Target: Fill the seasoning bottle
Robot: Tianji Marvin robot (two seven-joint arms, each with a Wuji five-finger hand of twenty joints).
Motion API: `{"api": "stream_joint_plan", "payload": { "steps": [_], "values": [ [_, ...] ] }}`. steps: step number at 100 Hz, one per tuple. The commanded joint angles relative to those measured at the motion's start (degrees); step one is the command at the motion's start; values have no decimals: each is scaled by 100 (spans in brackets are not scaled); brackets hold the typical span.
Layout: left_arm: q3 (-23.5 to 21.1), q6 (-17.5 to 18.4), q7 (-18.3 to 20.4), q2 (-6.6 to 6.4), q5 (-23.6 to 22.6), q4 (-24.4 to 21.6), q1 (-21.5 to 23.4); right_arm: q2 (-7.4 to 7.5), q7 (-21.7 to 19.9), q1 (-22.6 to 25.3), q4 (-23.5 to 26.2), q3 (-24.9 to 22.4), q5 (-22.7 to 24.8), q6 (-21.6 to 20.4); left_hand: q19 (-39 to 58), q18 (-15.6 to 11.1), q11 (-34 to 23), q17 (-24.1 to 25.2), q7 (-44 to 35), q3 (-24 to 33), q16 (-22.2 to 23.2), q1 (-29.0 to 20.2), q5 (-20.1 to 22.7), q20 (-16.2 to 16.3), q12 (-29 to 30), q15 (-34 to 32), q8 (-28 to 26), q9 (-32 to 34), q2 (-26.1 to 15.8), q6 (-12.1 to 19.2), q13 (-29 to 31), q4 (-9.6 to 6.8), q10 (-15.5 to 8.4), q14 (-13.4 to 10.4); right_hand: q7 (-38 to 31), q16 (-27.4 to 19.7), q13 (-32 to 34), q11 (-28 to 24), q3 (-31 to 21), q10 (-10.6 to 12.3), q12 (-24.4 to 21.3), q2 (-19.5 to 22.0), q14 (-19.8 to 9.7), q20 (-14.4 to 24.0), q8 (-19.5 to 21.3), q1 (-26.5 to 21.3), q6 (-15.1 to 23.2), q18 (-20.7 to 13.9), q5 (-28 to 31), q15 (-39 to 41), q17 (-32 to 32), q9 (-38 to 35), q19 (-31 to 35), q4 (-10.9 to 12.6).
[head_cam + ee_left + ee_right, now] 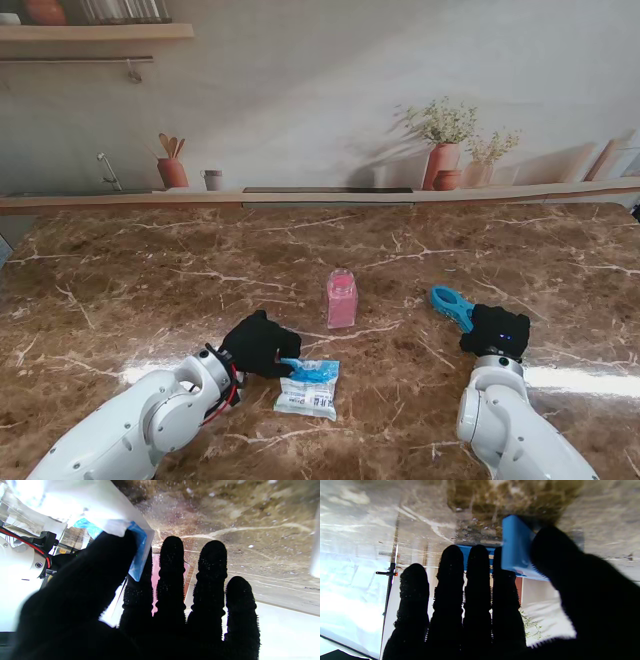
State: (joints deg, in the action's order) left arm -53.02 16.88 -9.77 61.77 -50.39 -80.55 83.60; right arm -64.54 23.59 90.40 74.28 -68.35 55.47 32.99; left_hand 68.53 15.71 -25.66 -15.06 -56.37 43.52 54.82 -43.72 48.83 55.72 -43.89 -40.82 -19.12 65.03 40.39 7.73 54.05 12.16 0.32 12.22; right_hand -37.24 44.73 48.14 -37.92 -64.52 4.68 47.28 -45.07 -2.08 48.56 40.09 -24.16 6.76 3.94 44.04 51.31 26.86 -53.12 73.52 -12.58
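My left hand (258, 343) is opening at the refill packet (309, 387) nearer to me than the pink seasoning bottle (341, 298) on the bench (150, 290), my right hand (497, 330) grips the blue plastic tool.

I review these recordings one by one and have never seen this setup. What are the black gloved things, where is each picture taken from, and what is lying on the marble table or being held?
They are a robot's two five-finger hands in black gloves, on white arms. The wide picture looks down from the robot's stand; the other two come from wrist cameras looking along the fingers, shown upside down. On the brown marble table stands a small pink seasoning bottle. The left hand is opening at a corner of a blue-and-white refill packet, thumb apart from fingers, while the packet lies on the table. The right hand grips the handle of a bright blue plastic tool.
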Motion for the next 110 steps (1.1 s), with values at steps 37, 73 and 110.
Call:
{"api": "stream_joint_plan", "payload": {
  "steps": [37,73,110],
  "values": [
    [-333,-25,234,-13,156,-258,306,-98,328,2,-202,83,-225,-421,-350,-82,-270,459,1231,-39,-367,870,-387,11,1389,645,-34,-961,-280,-271,-665,-24,40,-157,-1757,445,1099,-157,-496,217,685,171,-120,-37,-323,-855,1020,-61,752,936,911,-1298,1173,-408],
    [-550,-100,152,81,514,-480,420,-183,814,226,212,-134,-240,-685,-978,-149,69,899,2153,-377,-671,1620,-625,-211,1623,1141,-158,-1562,-882,-525,-1272,-500,97,-162,-1729,477,1124,-165,-497,187,736,193,-93,-41,-101,-917,983,-50,805,992,917,-1337,1223,-412],
    [-862,-259,-120,205,845,-858,632,-220,1268,814,1234,-456,-24,-1098,-1180,-220,201,1100,2256,-809,-745,1685,-659,-254,1695,1306,-198,-1824,-1063,-582,-1528,-550,163,-167,-1672,480,1133,-142,-504,178,744,165,-87,-37,-65,-912,970,-42,846,996,917,-1359,1237,-398]
  ]
}}
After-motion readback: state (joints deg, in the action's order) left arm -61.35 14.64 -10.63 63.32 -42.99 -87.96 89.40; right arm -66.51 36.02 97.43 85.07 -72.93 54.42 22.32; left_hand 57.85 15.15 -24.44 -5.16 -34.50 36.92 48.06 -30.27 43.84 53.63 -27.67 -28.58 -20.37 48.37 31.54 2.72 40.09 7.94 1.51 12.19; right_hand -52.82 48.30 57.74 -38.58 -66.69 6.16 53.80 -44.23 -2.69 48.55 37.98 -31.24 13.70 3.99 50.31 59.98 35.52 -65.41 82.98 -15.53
